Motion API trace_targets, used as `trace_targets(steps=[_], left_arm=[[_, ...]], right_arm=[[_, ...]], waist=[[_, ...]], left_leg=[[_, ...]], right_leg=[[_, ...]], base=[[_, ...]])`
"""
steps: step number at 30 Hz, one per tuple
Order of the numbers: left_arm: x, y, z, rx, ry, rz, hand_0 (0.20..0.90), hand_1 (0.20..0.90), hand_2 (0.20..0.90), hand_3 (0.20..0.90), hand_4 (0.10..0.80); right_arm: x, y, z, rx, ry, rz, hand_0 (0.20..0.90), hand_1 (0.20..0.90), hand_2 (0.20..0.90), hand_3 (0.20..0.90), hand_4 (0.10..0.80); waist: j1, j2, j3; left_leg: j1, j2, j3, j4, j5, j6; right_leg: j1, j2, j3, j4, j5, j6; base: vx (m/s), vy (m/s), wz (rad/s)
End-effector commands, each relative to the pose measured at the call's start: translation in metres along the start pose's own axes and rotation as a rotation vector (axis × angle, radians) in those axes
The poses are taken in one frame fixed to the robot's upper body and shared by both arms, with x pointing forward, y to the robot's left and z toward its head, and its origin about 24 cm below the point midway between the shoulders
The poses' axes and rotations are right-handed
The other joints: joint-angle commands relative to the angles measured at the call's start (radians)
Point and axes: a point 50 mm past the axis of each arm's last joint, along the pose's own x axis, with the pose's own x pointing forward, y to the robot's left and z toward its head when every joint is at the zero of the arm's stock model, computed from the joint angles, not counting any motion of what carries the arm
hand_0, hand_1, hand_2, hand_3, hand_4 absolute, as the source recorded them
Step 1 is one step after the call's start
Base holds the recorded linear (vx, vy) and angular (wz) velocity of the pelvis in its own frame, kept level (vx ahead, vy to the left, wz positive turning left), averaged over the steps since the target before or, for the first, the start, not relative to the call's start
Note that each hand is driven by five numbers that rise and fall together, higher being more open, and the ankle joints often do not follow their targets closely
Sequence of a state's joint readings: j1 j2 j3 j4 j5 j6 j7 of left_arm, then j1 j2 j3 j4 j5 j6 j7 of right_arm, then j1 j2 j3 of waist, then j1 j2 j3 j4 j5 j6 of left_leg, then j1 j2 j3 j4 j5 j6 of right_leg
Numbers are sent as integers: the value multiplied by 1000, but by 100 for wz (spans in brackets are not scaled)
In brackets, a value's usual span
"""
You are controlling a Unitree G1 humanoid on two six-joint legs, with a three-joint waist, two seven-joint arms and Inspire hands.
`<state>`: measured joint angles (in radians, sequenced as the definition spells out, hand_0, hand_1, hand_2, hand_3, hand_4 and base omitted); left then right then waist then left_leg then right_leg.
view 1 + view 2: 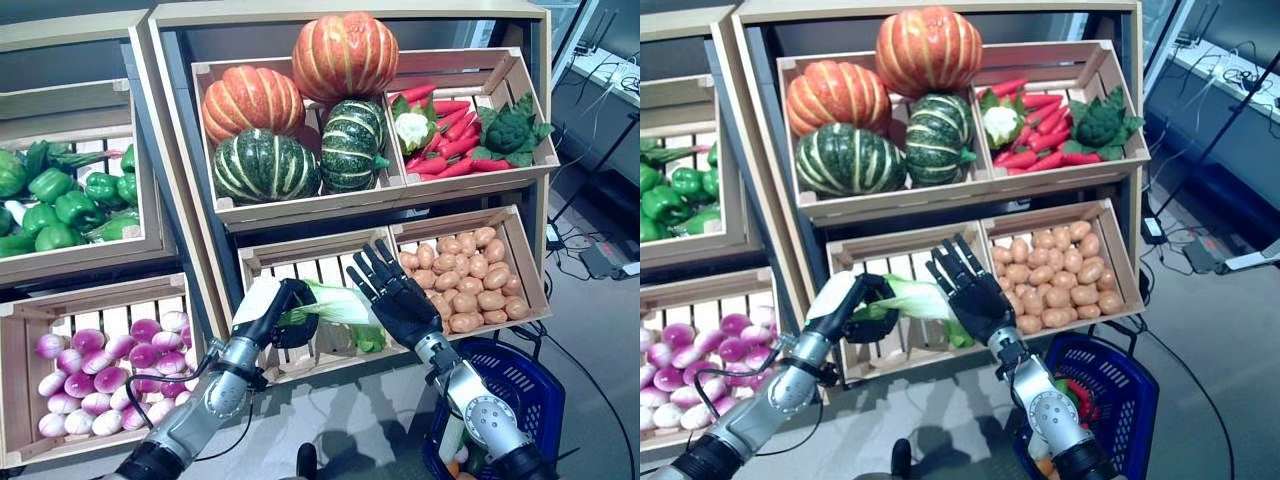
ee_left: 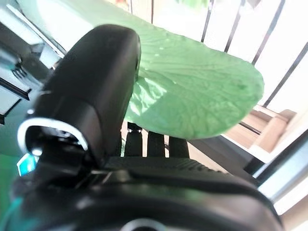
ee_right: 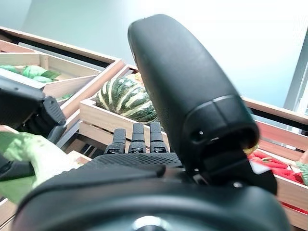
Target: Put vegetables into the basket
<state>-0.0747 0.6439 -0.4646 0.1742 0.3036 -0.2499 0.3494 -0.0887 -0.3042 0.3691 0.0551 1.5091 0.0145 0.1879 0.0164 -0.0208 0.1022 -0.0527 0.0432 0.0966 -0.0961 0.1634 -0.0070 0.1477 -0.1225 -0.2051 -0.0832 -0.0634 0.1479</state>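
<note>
Left hand holding leafy green at the slatted crate, right hand open beside it.

Left to right: wooden crate of green peppers (image 1: 60, 205) far left, wooden crate of purple-white turnips (image 1: 100, 375) near left. Left hand (image 1: 275, 312) has its fingers curled round a pale green leafy cabbage (image 1: 335, 305), held over the near-empty slatted wooden crate (image 1: 310, 270). Right hand (image 1: 395, 290) is just right of the leaf, fingers straight and spread, gripping nothing. Wooden crate of brown potatoes (image 1: 470, 280) sits right of that. Blue plastic mesh basket (image 1: 520, 390) is on the floor near right, already holding some produce.
</note>
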Motion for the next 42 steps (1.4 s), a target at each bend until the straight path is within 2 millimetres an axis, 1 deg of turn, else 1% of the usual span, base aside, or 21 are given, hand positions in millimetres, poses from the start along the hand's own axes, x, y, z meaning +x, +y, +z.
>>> trace_targets(steps=[1, 8, 12, 13, 14, 20, 25, 31, 35, 42], left_arm=[[36, 39, 38, -7, -250, 190, 300, 300, 300, 300, 400], [32, 43, 25, 2, -168, 259, 300, 300, 300, 300, 400], [29, 55, 11, 30, -107, 353, 300, 300, 300, 300, 400], [28, 56, 11, 32, -104, 358, 300, 300, 300, 300, 400], [27, 62, 7, 49, -92, 393, 300, 300, 300, 300, 400], [22, 80, 2, 89, -82, 492, 300, 300, 300, 300, 400], [19, 91, 4, 100, -88, 564, 300, 300, 300, 300, 400], [18, 104, 7, 104, -106, 643, 300, 300, 300, 300, 400], [19, 110, 15, 88, -150, 667, 300, 300, 300, 300, 400], [20, 119, 34, 19, -233, 699, 300, 300, 300, 300, 400]], right_arm=[[32, 42, 7, 41, -54, 229, 900, 900, 900, 900, 800], [29, 45, 9, -4, -25, 250, 900, 900, 900, 900, 800], [21, 42, 12, -38, -7, 242, 900, 900, 900, 900, 800], [20, 41, 12, -39, -6, 239, 900, 900, 900, 900, 800], [15, 37, 14, -41, -2, 225, 900, 900, 900, 900, 800], [0, 24, 13, -32, -1, 181, 900, 900, 900, 900, 800], [-8, 17, 10, -24, 4, 154, 900, 900, 900, 900, 800], [-10, 16, 8, -19, 4, 136, 900, 900, 900, 900, 800], [-10, 12, 5, -23, 22, 111, 900, 900, 900, 900, 800], [-13, 1, -3, -59, 74, 46, 900, 900, 900, 900, 800]], waist=[[16, -10, -66], [13, -14, -63], [8, -16, -61], [8, -16, -61], [6, -17, -61], [-4, -18, -61], [-8, -16, -59], [-14, -15, -56], [-14, -14, -58], [-9, -14, -63]], left_leg=[[111, 23, 38, 9, -189, -43], [106, 26, 40, 9, -187, -46], [103, 28, 40, 9, -185, -48], [103, 28, 40, 9, -184, -48], [101, 29, 39, 9, -183, -48], [98, 33, 37, 9, -179, -51], [95, 34, 35, 9, -177, -53], [93, 34, 30, 9, -175, -54], [94, 34, 27, 9, -176, -55], [95, 36, 21, 9, -177, -57]], right_leg=[[-74, -78, -1, -4, 104, 29], [-80, -78, 3, -2, 103, 30], [-84, -78, 8, -2, 104, 30], [-85, -78, 8, -2, 105, 30], [-86, -78, 10, -2, 105, 29], [-89, -79, 14, -2, 107, 29], [-91, -78, 16, -2, 107, 28], [-93, -77, 21, -1, 104, 25], [-91, -76, 23, -1, 101, 24], [-86, -78, 18, -3, 100, 23]], base=[[-1, 5, -4], [0, 0, 0], [-2, 0, -2], [-1, -3, -7], [-1, -6, -6], [0, -2, -1], [0, 0, 0], [0, 0, 0], [0, 0, 0], [0, 0, 0]])
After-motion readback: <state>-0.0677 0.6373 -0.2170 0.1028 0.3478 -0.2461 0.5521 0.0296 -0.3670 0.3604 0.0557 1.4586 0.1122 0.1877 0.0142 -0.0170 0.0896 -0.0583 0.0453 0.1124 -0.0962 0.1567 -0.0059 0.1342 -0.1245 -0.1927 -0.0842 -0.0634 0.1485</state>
